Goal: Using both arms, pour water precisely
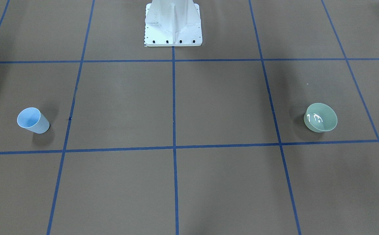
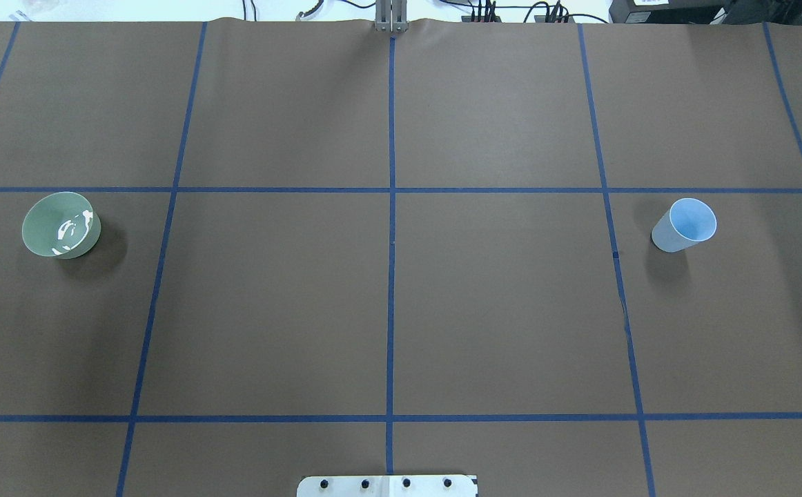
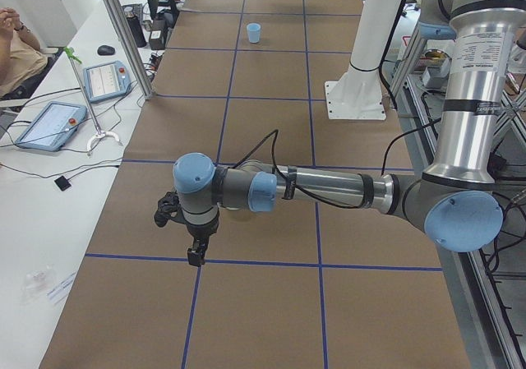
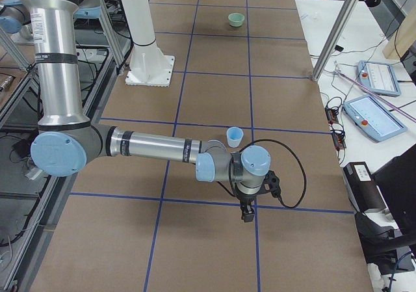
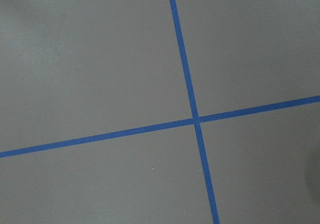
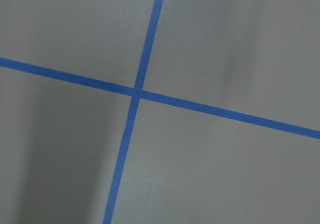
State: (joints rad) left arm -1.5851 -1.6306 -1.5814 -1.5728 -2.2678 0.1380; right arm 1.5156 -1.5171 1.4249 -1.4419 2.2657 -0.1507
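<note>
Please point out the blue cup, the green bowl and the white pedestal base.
blue cup (image 2: 689, 222), overhead exterior view, inner wall below the rim
green bowl (image 2: 56, 225), overhead exterior view, middle of its inside
white pedestal base (image 1: 173, 36), exterior front-facing view, flat foot plate

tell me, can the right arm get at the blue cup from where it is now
Probably yes: the right hand hangs near the blue cup, with only bare table between them.
</note>
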